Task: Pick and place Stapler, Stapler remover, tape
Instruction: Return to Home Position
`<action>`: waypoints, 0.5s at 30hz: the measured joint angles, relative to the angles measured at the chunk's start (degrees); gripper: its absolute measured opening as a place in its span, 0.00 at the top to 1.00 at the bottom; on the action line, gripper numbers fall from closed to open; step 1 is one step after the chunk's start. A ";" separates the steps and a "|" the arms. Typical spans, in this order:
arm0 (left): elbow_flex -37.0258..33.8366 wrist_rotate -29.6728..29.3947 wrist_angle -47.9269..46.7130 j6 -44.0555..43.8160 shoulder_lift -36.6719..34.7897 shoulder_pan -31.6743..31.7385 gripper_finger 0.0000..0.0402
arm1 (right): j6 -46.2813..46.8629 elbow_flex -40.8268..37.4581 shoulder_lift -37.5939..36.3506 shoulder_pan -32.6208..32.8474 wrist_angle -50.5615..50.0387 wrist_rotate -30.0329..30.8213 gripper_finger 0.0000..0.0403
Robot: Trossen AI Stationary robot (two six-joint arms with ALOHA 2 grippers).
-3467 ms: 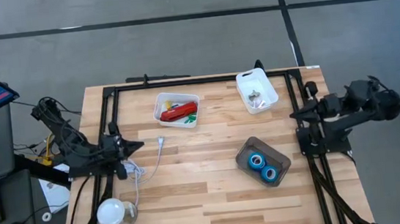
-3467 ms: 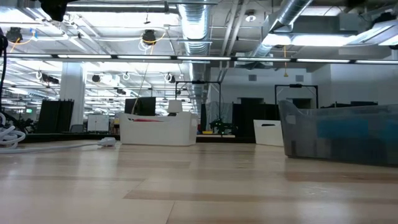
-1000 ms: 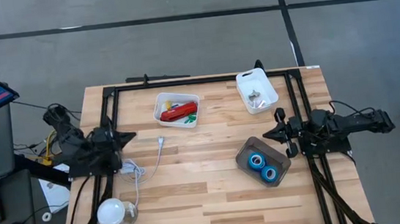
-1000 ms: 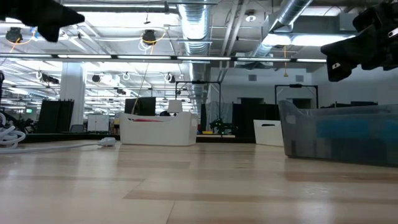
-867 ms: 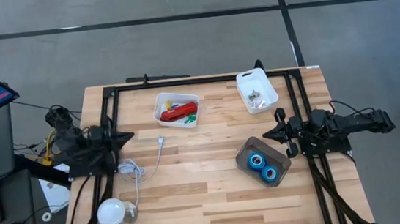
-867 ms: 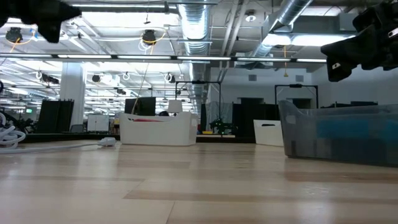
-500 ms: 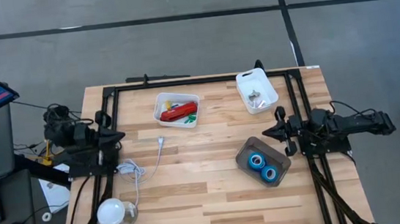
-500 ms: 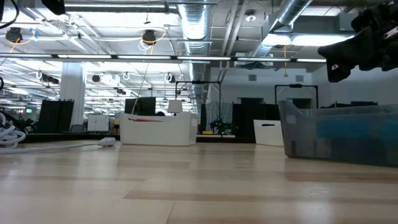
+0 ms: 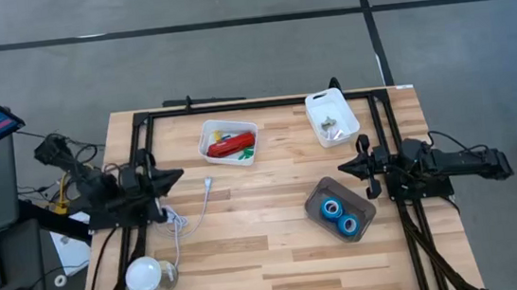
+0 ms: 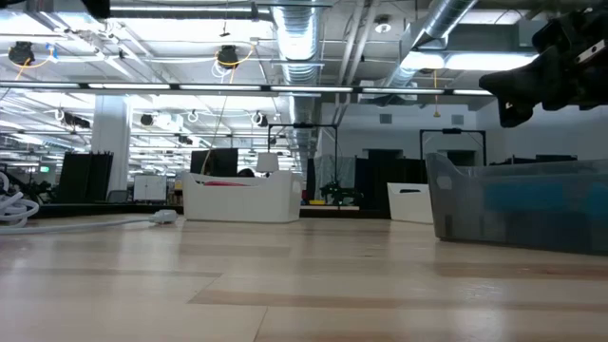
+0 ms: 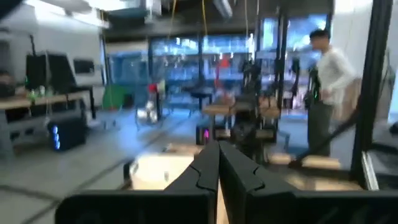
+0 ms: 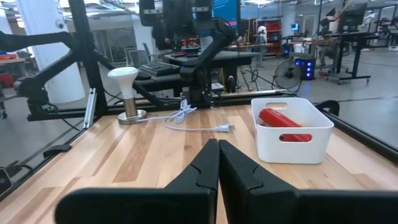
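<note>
The glossy red stapler (image 9: pixel 230 147) lies in a white bin (image 9: pixel 208 131) at the table's far middle, beside small green and yellow pieces; the right wrist view shows the stapler (image 12: pixel 283 118) in it too. Two blue tape rolls (image 9: pixel 338 214) sit in a grey bin (image 9: pixel 364 203) near the right side. My right gripper (image 9: pixel 342 167) is shut and hovers just beyond that grey bin's far-right corner, pointing left; its shut fingertips (image 12: pixel 217 146) show in its wrist view. My left gripper (image 9: pixel 179 177) is shut over the table's left part, pointing right, and touches nothing.
A second white bin (image 9: pixel 332 119) with small metal pieces stands at the far right. A white bulb-shaped lamp (image 9: pixel 143 275) and its white cable (image 9: pixel 193 204) lie at the near left. Black frame rails (image 9: pixel 255 104) run along the edges. A person (image 11: pixel 326 81) stands beyond the table.
My left arm drew back toward the table's left edge, then swung forward again, so its gripper is now slightly farther right than a second ago. My right gripper came down and a little left, to beside the grey bin, then stayed there. No object moved.
</note>
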 joint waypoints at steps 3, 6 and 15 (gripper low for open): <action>0.00 9.93 2.64 1.33 -0.12 6.84 1.00 | 0.47 0.00 0.00 -0.38 0.13 -1.31 1.00; 0.00 17.72 2.58 0.85 -1.91 14.58 1.00 | 1.49 0.00 0.00 -0.27 0.16 -1.43 1.00; 0.00 32.40 -15.57 -5.99 -14.82 22.87 1.00 | 1.56 0.00 0.00 -0.27 0.17 -1.60 1.00</action>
